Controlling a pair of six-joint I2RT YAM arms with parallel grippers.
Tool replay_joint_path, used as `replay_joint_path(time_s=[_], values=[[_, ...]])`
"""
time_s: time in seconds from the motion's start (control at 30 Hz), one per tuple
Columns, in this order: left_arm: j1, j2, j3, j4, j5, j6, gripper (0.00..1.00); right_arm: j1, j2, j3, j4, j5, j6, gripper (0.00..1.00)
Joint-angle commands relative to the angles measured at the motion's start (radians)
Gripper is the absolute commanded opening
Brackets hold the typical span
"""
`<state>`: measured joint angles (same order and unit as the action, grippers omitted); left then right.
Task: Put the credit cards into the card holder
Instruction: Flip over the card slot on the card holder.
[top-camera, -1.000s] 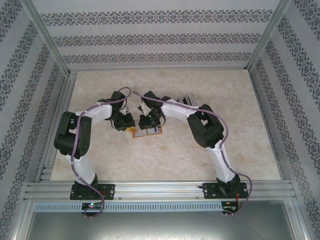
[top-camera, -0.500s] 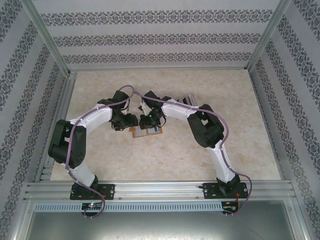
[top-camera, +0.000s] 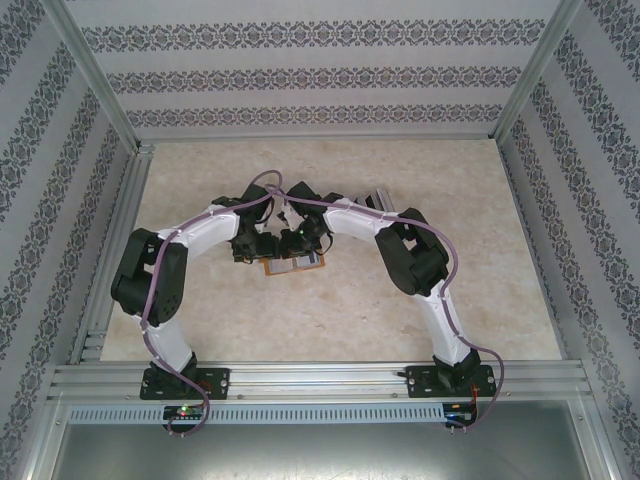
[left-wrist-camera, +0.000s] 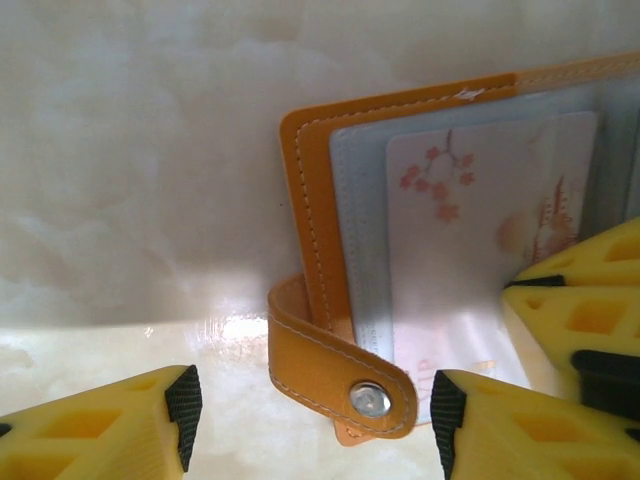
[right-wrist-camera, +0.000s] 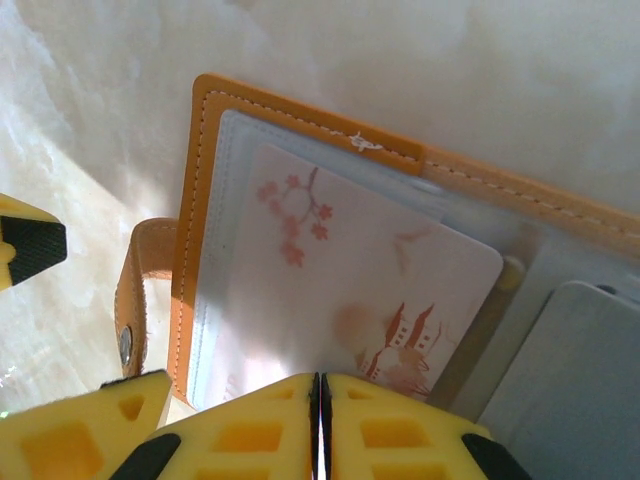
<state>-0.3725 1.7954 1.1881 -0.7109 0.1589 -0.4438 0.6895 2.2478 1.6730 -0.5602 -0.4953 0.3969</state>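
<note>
Now left pincer (left-wrist-camera: 315, 405) nearer, wide around card holder (left-wrist-camera: 305, 200) strap (left-wrist-camera: 335, 365), right pincer (right-wrist-camera: 320, 400) closed atop credit card (right-wrist-camera: 380, 270)

Top external view. A pale marbled table (top-camera: 250, 320) sits inside an aluminium frame (top-camera: 320, 375) with patterned walls (top-camera: 320, 75) on the left, right and far sides. The left arm (top-camera: 160, 290) and right arm (top-camera: 420, 260), bolted at the near edge, arch inward and meet near the table's centre. The left gripper (top-camera: 252, 250) and right gripper (top-camera: 298, 243) hang close together over the open orange-tan card holder (top-camera: 270, 268), which lies flat just on their near side; a pale card (top-camera: 305, 263) shows inside it. How the jaws stand cannot be told. A purple cable (top-camera: 262, 182) loops along each arm.
</note>
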Motion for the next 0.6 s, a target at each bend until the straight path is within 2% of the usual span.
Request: replay_joint_path(time_s=[0.0,0.07,0.17,0.33,0.37,0.57], values=[[-0.013,0.037,0.004,-0.011,-0.018,0.023,0.61,-0.010,-0.018,-0.022,-0.018,0.014,0.005,0.14],[-0.013,0.038,0.000,-0.003,-0.023,0.025,0.56,-0.010,-0.019,-0.022,-0.018,0.013,0.004,0.14],[-0.013,0.041,0.000,0.002,-0.027,0.027,0.44,-0.010,-0.018,-0.021,-0.020,0.014,0.005,0.14],[-0.014,0.021,0.019,0.005,-0.035,0.024,0.03,-0.009,-0.021,-0.021,-0.021,0.014,0.004,0.14],[-0.013,0.013,0.023,0.005,-0.039,0.022,0.00,-0.011,-0.022,-0.021,-0.021,0.014,0.004,0.14],[-0.009,-0.052,0.051,-0.005,-0.013,-0.001,0.00,-0.019,-0.063,-0.025,-0.016,0.002,0.009,0.15]])
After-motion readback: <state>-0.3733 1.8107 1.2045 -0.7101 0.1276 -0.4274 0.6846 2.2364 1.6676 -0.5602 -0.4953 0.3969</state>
